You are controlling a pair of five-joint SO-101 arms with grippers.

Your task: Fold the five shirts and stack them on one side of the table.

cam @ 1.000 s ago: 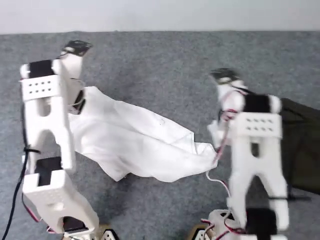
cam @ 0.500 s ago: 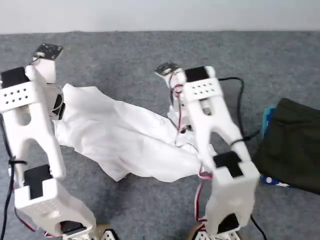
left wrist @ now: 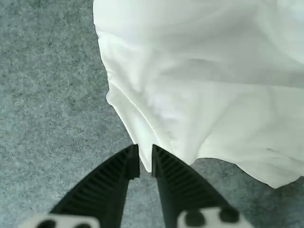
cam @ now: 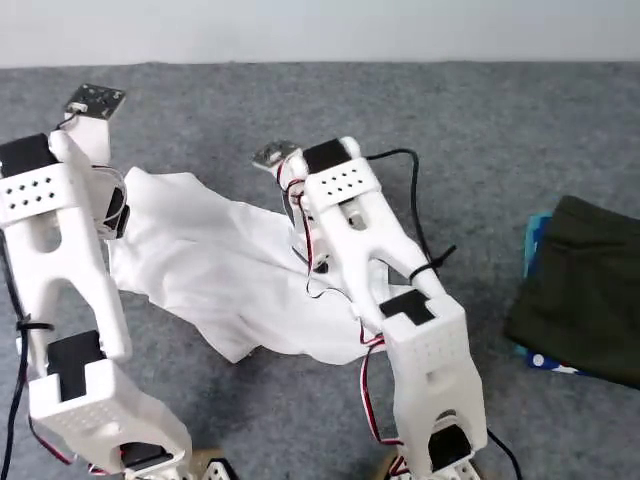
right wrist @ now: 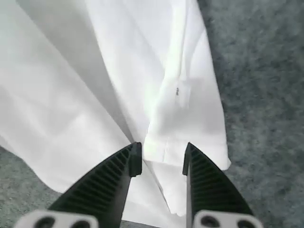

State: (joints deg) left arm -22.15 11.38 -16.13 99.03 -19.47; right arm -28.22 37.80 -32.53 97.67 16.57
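Shirt (cam: pixel 220 265), white, crumpled, unfolded: lies left of centre on the surface (cam: pixel 480 130), long axis running 10 to 4 o'clock in the high view. Left end effector (left wrist: pixel 140 162): at the shirt's 9 o'clock end, jaws narrow, open over the hem, not yet gripping it. Right end effector (right wrist: pixel 161 156): over the shirt's middle, jaws moderately wide astride a fold; the nearer one to the 4 o'clock end. Dark folded stack (cam: pixel 585 290): at 3 o'clock, well apart, judged no obstruction.
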